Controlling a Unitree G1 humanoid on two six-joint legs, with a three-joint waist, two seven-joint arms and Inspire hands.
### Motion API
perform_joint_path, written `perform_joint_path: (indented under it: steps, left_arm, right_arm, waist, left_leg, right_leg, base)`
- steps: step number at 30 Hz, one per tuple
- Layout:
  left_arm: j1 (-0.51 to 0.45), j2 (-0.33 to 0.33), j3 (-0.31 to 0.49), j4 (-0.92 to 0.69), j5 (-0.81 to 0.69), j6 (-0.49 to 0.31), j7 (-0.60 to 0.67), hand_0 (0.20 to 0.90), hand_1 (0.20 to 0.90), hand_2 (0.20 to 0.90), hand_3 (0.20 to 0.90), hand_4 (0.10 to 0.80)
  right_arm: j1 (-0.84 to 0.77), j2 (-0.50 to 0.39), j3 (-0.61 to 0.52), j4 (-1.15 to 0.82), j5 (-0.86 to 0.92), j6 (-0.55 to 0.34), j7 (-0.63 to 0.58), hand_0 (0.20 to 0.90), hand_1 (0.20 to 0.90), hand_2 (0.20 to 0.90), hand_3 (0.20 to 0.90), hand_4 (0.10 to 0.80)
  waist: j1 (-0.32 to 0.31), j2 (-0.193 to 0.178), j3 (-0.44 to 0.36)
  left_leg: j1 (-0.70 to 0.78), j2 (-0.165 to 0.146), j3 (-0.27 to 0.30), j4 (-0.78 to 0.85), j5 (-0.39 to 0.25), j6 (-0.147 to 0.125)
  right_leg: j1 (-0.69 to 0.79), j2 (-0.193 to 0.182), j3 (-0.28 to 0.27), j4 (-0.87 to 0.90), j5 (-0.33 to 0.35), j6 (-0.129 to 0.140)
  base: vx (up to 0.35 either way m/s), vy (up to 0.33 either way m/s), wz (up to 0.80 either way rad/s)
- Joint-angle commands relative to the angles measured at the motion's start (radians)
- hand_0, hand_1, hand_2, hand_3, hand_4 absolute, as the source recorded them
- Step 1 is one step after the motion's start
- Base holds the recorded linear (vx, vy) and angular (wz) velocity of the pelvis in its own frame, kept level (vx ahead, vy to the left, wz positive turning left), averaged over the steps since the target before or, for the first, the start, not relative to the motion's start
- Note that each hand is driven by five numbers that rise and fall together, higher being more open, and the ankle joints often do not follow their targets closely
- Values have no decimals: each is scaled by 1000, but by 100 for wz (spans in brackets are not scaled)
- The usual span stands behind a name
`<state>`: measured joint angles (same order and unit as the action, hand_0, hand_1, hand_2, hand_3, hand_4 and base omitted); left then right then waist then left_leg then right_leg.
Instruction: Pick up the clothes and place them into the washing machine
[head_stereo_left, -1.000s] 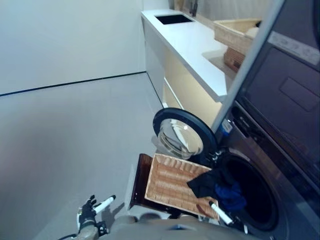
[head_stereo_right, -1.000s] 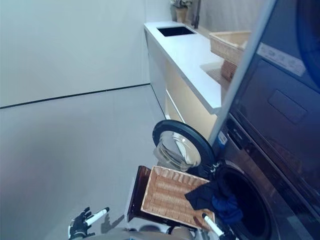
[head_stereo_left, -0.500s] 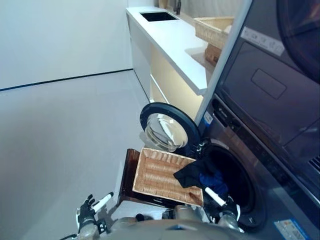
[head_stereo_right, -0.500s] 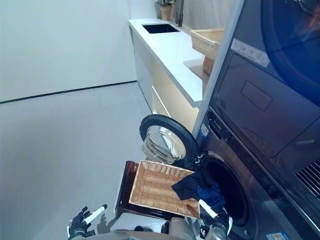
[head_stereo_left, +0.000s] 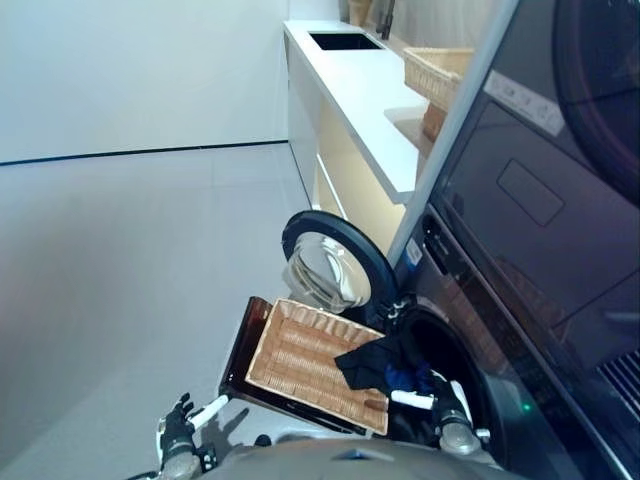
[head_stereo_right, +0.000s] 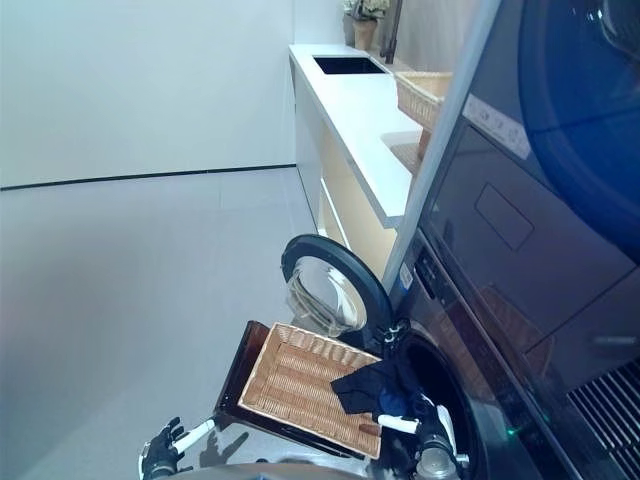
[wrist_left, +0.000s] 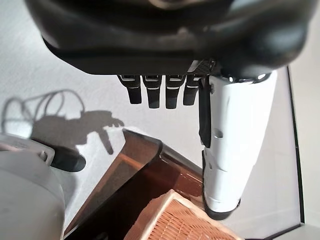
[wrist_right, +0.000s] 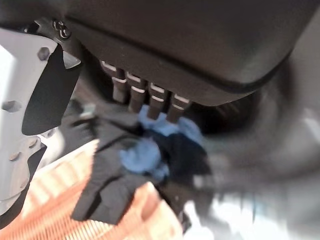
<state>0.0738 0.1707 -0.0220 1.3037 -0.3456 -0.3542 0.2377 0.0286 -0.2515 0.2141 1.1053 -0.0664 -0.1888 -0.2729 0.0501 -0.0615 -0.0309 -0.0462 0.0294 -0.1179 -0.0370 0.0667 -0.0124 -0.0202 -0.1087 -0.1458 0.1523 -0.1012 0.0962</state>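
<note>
— What sits at the far left?

— The left hand (head_stereo_left: 178, 437) hangs low over the grey floor (head_stereo_left: 120, 260), its thumb tip close to the corner of the dark brown stand; in its own wrist view its fingers (wrist_left: 150, 92) hang fairly straight and the white-covered thumb (wrist_left: 232, 145) stands out beside them, with nothing held.

— And next along?

— A dark brown stand (head_stereo_left: 243, 345) with a shallow wicker basket (head_stereo_left: 300, 355) resting on it; the basket's near-right corner lies just beside the washing machine (head_stereo_left: 500, 330) opening; above it the round door (head_stereo_left: 335, 262) stands swung open, its glass bowl facing outward.

— Where are the clothes?

— A black garment (head_stereo_left: 368, 362) drapes over the basket's right edge and runs into the drum mouth; a blue piece (wrist_right: 145, 150) lies bunched against it, right at the opening; so the clothes are half on the basket, half at the machine's mouth.

— And the right hand?

— The right hand (head_stereo_left: 447, 408) sits low at the drum opening, just beside the clothes; its white thumb (head_stereo_left: 410, 399) points toward the dark cloth; the wrist view shows its fingers (wrist_right: 142, 95) loosely extended above the blue and black cloth, not closed on it.

— Anything behind?

— A white counter (head_stereo_left: 365, 90) with a dark sink (head_stereo_left: 345, 40); another wicker basket (head_stereo_left: 438, 70) stands on it beside the machine.
</note>
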Motion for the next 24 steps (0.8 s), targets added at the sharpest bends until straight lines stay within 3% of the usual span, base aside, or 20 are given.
perform_joint_path:
  steps: [1,6,11,12,13,17,24]
  left_arm:
    - [-95,60,-6,-25,42,-64,-2,900,900,900,900,800]
    - [-90,60,-13,-78,36,-81,-5,900,900,900,900,800]
    - [-200,83,-51,-271,-13,-138,45,900,900,900,900,800]
    - [-200,83,-51,-271,-13,-138,45,900,900,900,900,800]
    - [-231,75,-75,-409,-27,-163,69,900,900,900,900,800]
    - [-255,63,-119,-699,27,-175,99,900,900,900,900,800]
    - [-270,90,-160,-982,123,-161,96,900,900,900,900,800]
  right_arm:
    - [-97,-73,58,-109,-161,-38,6,900,900,900,900,800]
    - [-158,-105,125,-96,-250,-31,6,900,900,900,900,800]
    - [-348,-147,261,-81,-401,20,-94,900,900,900,900,800]
    - [-348,-147,261,-81,-401,20,-94,900,900,900,900,800]
    - [-421,-171,316,-43,-504,69,-144,900,900,900,900,800]
    - [-548,-207,378,21,-565,120,-189,900,900,900,900,800]
    - [-733,-271,504,105,-633,150,-215,900,900,900,900,800]
  waist:
    - [1,-51,35]
    - [8,-47,51]
    - [31,-40,204]
    - [31,-40,204]
    - [38,-28,244]
    - [50,-5,292]
    - [72,28,334]
  left_leg:
    - [-25,-51,22,40,-75,-28]
    - [-40,-44,31,37,-79,-23]
    - [-226,-59,36,186,-88,-22]
    - [-226,-59,36,186,-88,-22]
    - [-288,-62,28,223,-87,-23]
    - [-398,-74,9,286,-89,-27]
    - [-563,-76,-13,397,-111,-32]
  right_leg:
    - [-43,-97,3,-93,156,47]
    - [-79,-94,11,-77,153,49]
    - [-270,-96,51,47,143,28]
    - [-270,-96,51,47,143,28]
    - [-332,-97,44,93,138,23]
    - [-421,-109,24,141,129,17]
    - [-581,-102,31,263,92,4]
  base:
    - [-8,-67,62]
    - [-17,4,35]
    - [-313,32,-1]
    - [-218,31,9]
    - [-169,30,10]
    - [-132,12,16]
    - [-82,-7,14]
